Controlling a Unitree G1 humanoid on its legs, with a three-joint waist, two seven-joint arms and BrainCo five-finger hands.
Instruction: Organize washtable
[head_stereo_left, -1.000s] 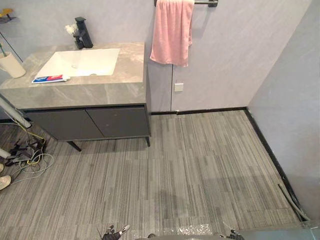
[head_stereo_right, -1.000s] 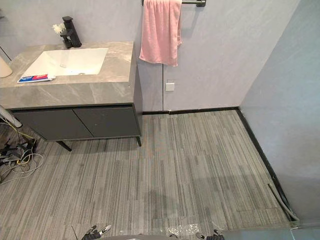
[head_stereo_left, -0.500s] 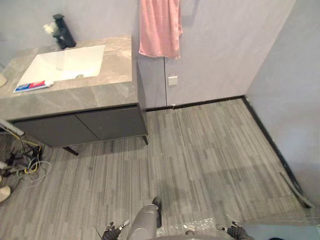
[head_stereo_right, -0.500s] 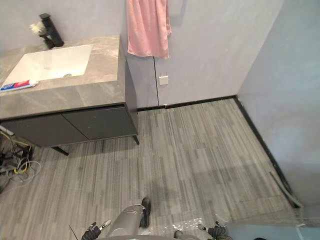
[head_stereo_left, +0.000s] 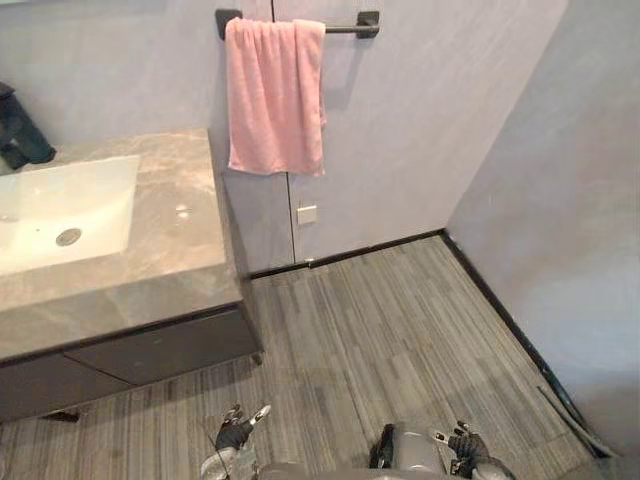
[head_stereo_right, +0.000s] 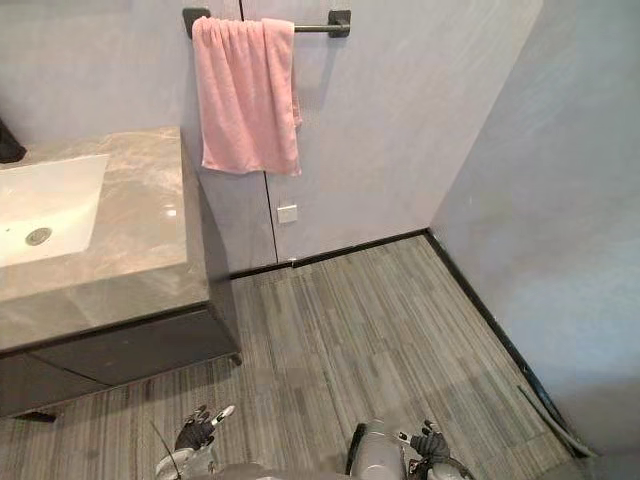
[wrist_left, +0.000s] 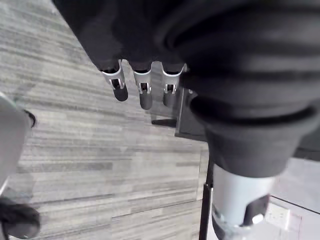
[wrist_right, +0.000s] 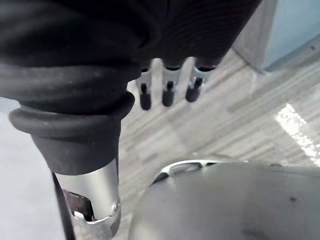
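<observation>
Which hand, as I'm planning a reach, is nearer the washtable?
The left hand, hanging on the washtable side; the right hand is over by the wall.

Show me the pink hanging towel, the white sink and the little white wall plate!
Pink cloth towel (head_stereo_left: 272, 100): left eye view, middle of the hanging cloth.
White rectangular sink (head_stereo_left: 85, 195): left eye view, bare basin floor.
Small white square wall plate (head_stereo_left: 307, 214): left eye view, its centre.

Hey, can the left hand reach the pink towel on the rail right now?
Probably not. The left hand hangs low by the floor, well short of the pink towel high on the wall rail. Only bare floor lies between, so stepping closer should do.
</observation>
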